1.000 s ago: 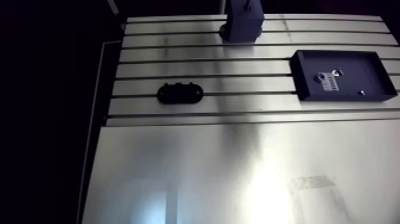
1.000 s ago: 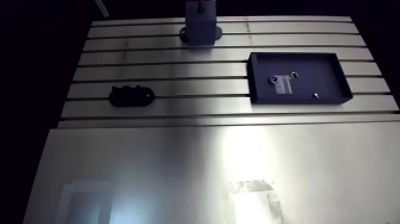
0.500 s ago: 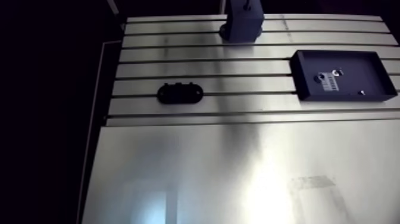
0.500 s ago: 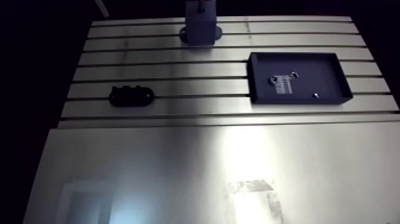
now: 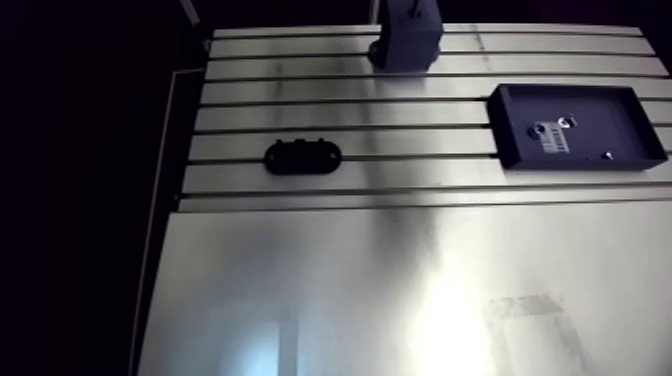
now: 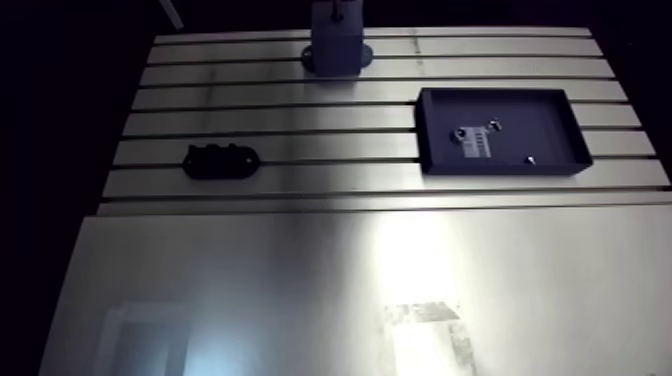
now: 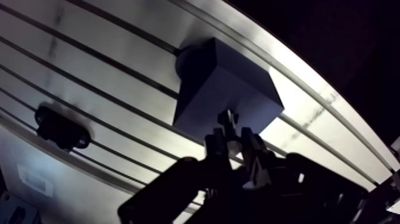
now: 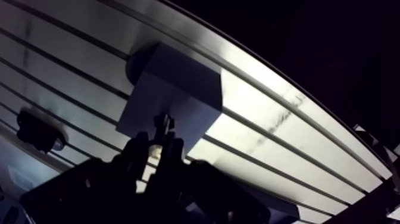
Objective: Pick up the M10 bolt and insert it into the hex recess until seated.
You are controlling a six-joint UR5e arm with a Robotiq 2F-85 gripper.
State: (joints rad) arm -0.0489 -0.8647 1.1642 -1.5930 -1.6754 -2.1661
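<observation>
In the wrist view my gripper [image 7: 233,142] is shut on a small dark bolt [image 7: 227,119], whose end sticks out past the fingertips. Straight ahead of the bolt stands a grey block [image 7: 223,89] on a round base, close to the bolt's tip; I cannot tell whether they touch. No hex recess shows on the block's visible faces. In the arm view the same grey block [image 5: 405,42] stands at the table's far edge, with the dark gripper [image 5: 417,8] just above it.
A black oval fixture [image 5: 302,157] lies on the slotted table [image 5: 300,110] to the left. A black tray [image 5: 520,105] with a few small parts stands at the right. A smooth metal sheet [image 5: 350,290] covers the near half.
</observation>
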